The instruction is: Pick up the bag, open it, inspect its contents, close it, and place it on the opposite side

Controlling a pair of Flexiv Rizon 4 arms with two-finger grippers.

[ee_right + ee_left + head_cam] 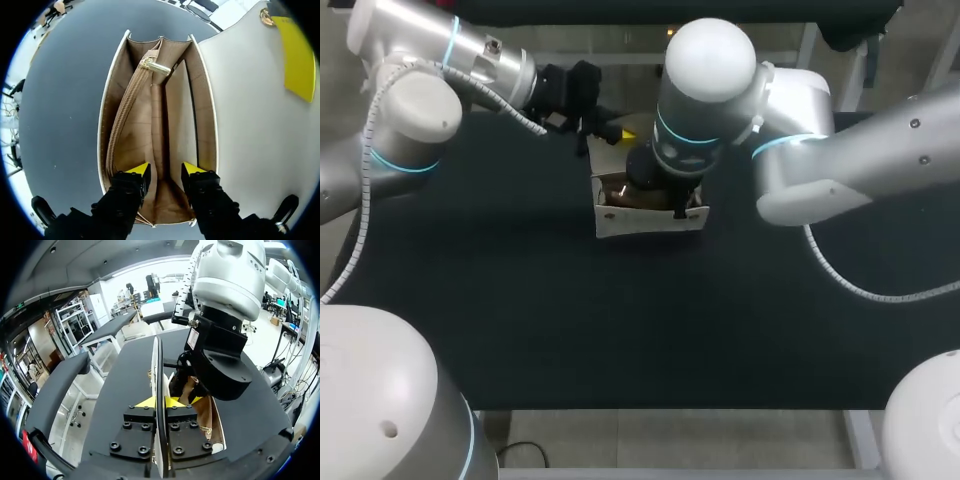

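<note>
A white bag with a tan lining stands open at the middle of the black table. My left gripper is behind it, shut on the raised white flap, which shows edge-on between its yellow tips. My right gripper points straight down into the bag's mouth, its fingers apart, with a tan inner divider below the gap. A zipped pocket with a gold pull runs along one inner wall. Only tan lining shows inside the bag. In the head view my right wrist hides part of the bag's inside.
The black tabletop spreads around the bag on all sides, out to its front edge. Both arms meet over the bag, my right wrist close ahead of the left gripper.
</note>
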